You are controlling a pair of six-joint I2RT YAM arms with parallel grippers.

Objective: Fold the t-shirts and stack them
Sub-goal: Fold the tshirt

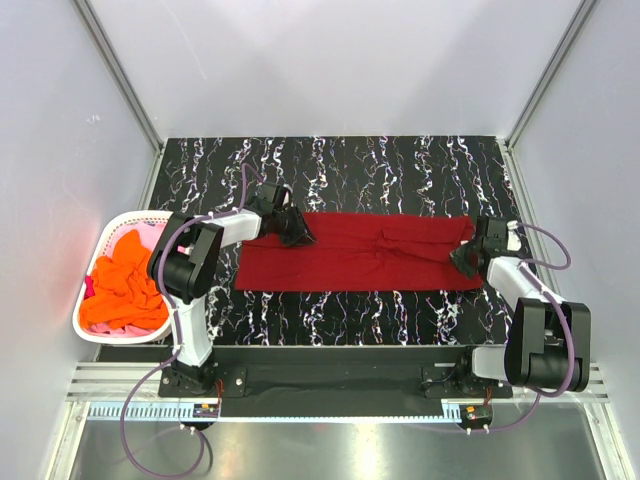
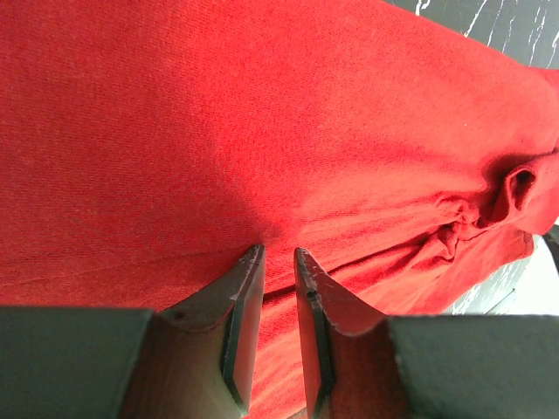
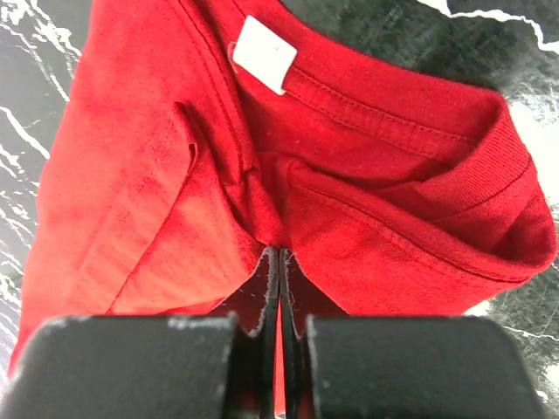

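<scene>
A dark red t-shirt (image 1: 360,252) lies folded into a long strip across the middle of the table. My left gripper (image 1: 293,230) is over the strip's far left part. In the left wrist view its jaws (image 2: 278,253) stand a narrow gap apart, tips down at the flat cloth (image 2: 262,131), with nothing clamped between them. My right gripper (image 1: 468,258) is at the strip's right end. In the right wrist view it (image 3: 279,251) is shut on a pinch of the red cloth (image 3: 157,201) just below the collar, near the white tag (image 3: 265,52). Bright orange (image 1: 125,285) and pink (image 1: 150,235) t-shirts lie bunched in the basket.
A white plastic basket (image 1: 105,240) stands at the table's left edge beside the left arm. The table top is black with white marbling (image 1: 400,165). Grey walls enclose the table on three sides.
</scene>
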